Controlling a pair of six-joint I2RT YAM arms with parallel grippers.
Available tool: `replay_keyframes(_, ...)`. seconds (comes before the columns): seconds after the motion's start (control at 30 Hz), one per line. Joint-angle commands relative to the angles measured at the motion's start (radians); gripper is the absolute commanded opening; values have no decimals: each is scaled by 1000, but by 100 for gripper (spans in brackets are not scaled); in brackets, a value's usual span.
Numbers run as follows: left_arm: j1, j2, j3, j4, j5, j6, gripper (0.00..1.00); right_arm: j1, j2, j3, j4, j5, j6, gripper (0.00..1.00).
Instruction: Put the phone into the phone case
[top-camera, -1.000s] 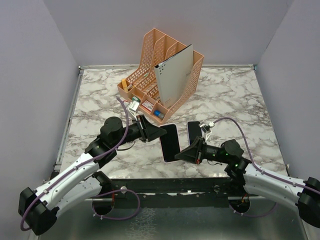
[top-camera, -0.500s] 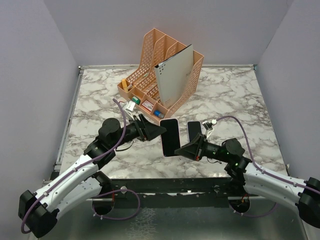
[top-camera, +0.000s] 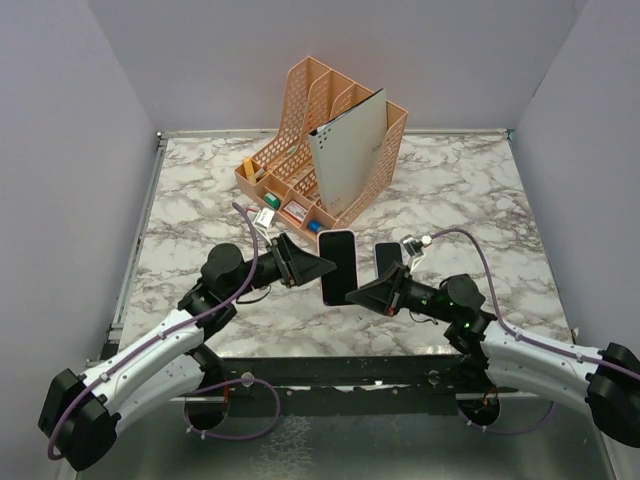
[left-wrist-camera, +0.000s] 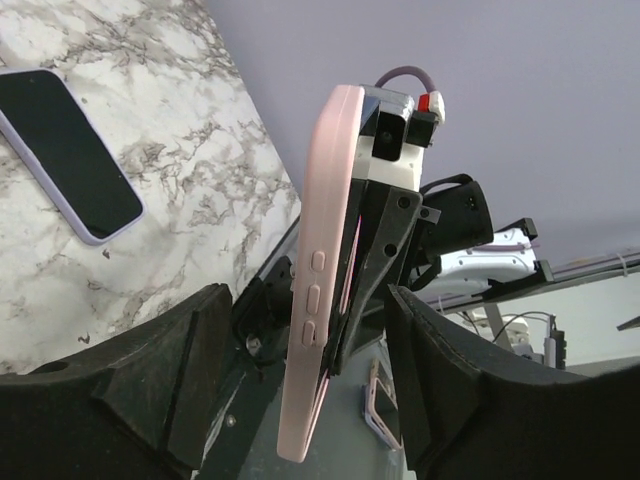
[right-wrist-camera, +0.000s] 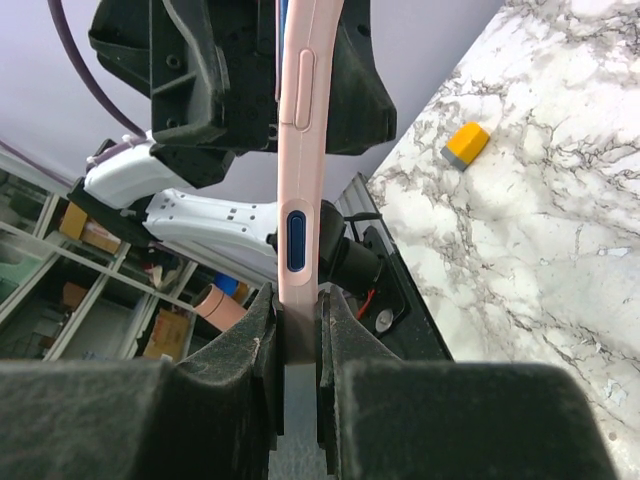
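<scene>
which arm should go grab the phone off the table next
Neither: the phone to be cased is already in the pink case. The left claw is open around the pink case, not gripping it, so it is free. The right claw is shut on the case. The other phone, on the table, lies nearer the right claw.

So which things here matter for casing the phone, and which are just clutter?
For the job: pink phone case, clamped in the right pincer; left pincer, open around it; phone, already in the pink case.
Lying about: another phone, flat on the marble table; orange organiser, grey folder standing in it.
</scene>
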Motion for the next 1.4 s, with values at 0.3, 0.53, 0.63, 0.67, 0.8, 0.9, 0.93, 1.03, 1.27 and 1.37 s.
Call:
replay_keyframes(0.3, -1, 7, -95, 181, 73, -87, 54, -3, 52, 48, 153, 80, 13, 1)
replay_keyframes(0.53, -2, 36, -103, 208, 100, -92, 45, -2, 130, 43, 231, 33, 43, 0)
replay_keyframes(0.63, -2, 39, -100, 225, 111, -90, 33, -2, 149, 29, 258, 27, 62, 0)
replay_keyframes(0.67, -2, 33, -101, 225, 108, -84, 28, -1, 150, 28, 254, 27, 61, 0)
replay_keyframes(0.8, -2, 4, -108, 226, 102, -46, 10, -1, 134, 41, 190, 0, 34, 5)
replay_keyframes(0.9, -2, -15, -113, 226, 107, -17, 0, -1, 101, 53, 114, -1, 22, 17)
replay_keyframes(0.93, -2, -19, -112, 226, 114, 4, 0, -1, 88, 50, 104, 5, 21, 22)
replay_keyframes(1.03, -2, -19, -106, 225, 162, 73, 0, -3, 48, 53, 51, 33, 25, 48)
replay_keyframes(1.27, -2, 23, -53, 225, 343, 153, 0, -3, -3, 153, -174, 79, -45, 80)
replay_keyframes(1.37, -3, 30, -33, 224, 410, 178, 0, -4, -11, 197, -249, 105, -74, 83)
